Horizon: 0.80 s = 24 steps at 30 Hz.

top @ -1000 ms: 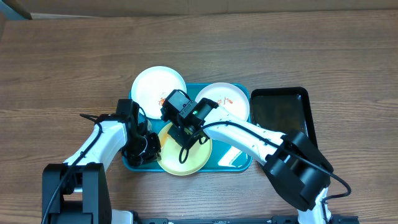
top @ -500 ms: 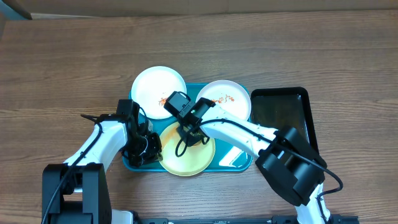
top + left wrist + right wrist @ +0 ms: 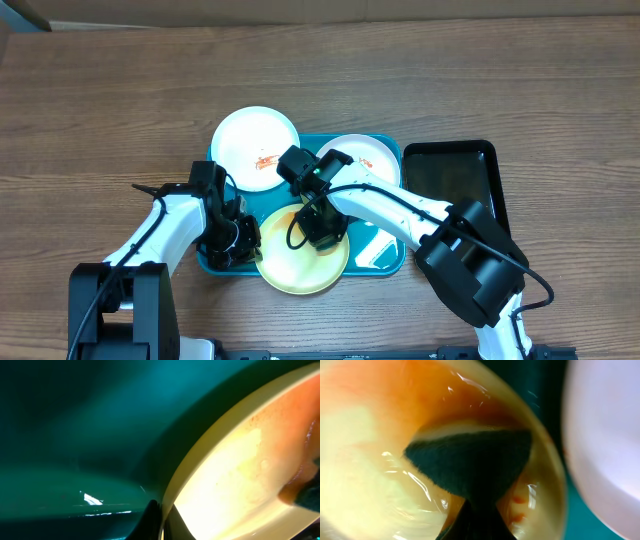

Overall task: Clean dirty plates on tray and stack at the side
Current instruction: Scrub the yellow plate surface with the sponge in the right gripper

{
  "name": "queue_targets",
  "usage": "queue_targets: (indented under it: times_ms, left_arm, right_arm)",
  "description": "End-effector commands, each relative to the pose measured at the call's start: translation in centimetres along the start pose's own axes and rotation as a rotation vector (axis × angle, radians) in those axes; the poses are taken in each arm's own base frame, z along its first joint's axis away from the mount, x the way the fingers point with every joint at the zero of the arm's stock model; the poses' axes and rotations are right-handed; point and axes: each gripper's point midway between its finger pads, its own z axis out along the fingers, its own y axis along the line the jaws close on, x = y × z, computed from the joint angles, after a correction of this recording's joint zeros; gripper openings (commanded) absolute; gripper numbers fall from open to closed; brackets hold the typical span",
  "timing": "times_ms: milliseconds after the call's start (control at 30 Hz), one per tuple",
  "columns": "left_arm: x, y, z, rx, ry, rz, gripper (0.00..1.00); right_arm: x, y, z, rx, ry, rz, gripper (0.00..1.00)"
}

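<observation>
The pale yellow plate (image 3: 296, 270) lies at the front of the teal tray (image 3: 378, 262) and overhangs its front rim. My left gripper (image 3: 246, 240) is shut on the plate's left rim; the left wrist view shows the fingers (image 3: 161, 521) pinching the rim of the plate (image 3: 240, 475). My right gripper (image 3: 322, 228) is shut on a dark sponge (image 3: 470, 462) and presses it onto the yellow plate (image 3: 365, 460), which carries orange smears. Two white plates with orange-red smears sit at the tray's back left (image 3: 250, 138) and back right (image 3: 368, 152).
A narrow black tray (image 3: 455, 185) stands right of the teal tray. Bare wooden table (image 3: 100, 100) surrounds both. In the right wrist view a white plate (image 3: 605, 435) lies close to the right of the yellow one.
My right gripper has moved with the sponge from the yellow plate's back edge toward its middle right. The yellow plate has slid a little toward the table's front. The left arm has stayed in place.
</observation>
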Motion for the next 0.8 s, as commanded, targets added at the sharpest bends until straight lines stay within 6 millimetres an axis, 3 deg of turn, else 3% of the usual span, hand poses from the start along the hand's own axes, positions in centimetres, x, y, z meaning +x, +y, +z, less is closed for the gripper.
queue_targets:
  times_ms: [0, 200, 267, 367, 467, 533, 600, 767]
  left_arm:
    - [0.2, 1.4, 0.6, -0.059, 0.003, -0.018, 0.04]
    - [0.2, 1.4, 0.6, -0.059, 0.003, -0.018, 0.04]
    - [0.2, 1.4, 0.6, -0.059, 0.003, -0.018, 0.04]
    - [0.2, 1.4, 0.6, -0.059, 0.003, -0.018, 0.04]
    - [0.2, 1.4, 0.6, -0.059, 0.003, -0.018, 0.04]
    - [0.2, 1.4, 0.6, -0.059, 0.003, -0.018, 0.04]
    - [0.2, 1.4, 0.6, -0.059, 0.003, -0.018, 0.04]
    - [0.2, 1.4, 0.6, -0.059, 0.003, -0.018, 0.04]
  right_arm:
    - [-0.5, 2.7, 0.7, -0.136, -0.006, -0.070, 0.04]
    - [-5.0, 3.3, 0.0, -0.166, -0.189, -0.096, 0.04]
    - [-5.1, 3.6, -0.1, -0.180, -0.193, -0.098, 0.04]
    - [-3.0, 3.9, 0.3, -0.185, -0.112, -0.093, 0.04]
    - [-0.9, 1.4, 0.8, -0.054, -0.027, -0.046, 0.04]
    - [0.0, -2.6, 0.5, 0.138, -0.005, 0.059, 0.04]
    - [-0.2, -4.5, -0.3, 0.206, -0.020, 0.089, 0.04]
    - [-2.3, -7.0, -3.4, 0.272, -0.112, 0.116, 0.04]
